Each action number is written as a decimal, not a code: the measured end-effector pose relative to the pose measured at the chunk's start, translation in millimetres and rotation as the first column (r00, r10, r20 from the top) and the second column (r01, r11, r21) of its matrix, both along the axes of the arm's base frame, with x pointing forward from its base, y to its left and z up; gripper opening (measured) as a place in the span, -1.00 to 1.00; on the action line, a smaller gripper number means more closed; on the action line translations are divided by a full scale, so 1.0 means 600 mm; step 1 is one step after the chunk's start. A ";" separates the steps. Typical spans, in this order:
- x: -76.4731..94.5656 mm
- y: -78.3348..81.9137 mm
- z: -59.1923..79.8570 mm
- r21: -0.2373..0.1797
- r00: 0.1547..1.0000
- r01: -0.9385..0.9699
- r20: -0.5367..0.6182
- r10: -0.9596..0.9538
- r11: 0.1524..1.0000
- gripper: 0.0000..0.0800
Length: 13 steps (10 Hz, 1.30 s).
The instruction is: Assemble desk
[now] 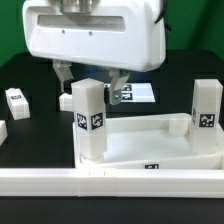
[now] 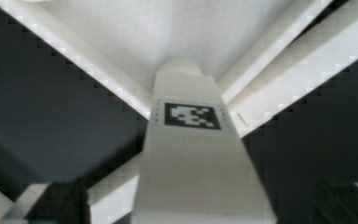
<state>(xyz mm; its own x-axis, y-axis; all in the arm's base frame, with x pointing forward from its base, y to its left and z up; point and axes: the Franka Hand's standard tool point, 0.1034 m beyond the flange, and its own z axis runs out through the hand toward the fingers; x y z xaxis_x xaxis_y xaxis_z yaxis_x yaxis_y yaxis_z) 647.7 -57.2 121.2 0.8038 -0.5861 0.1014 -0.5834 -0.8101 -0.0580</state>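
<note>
White leg point(image 1: 88, 122) (tagged, upright) stands between parted end effector point(image 1: 90, 86).

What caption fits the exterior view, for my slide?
Open gripper over an upright leg at the tabletop's corner.

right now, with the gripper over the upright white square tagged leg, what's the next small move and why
Probably close the gripper on the white square tagged leg. Its jaws look open on either side of the leg's top, and the leg stands at a corner of the white plastic tray-like tabletop, so a grip could seat it.
</note>
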 end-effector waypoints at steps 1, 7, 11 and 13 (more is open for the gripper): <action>0.000 0.002 0.000 -0.015 0.993 -0.118 -0.003 0.118 0.993 0.60; 0.004 0.003 0.004 -0.082 0.770 -0.638 -0.039 0.637 0.766 0.62; 0.001 -0.002 0.001 -0.106 0.457 -0.888 -0.102 0.884 0.447 0.62; -0.002 -0.003 -0.001 -0.103 0.419 -0.907 -0.108 0.902 0.409 0.60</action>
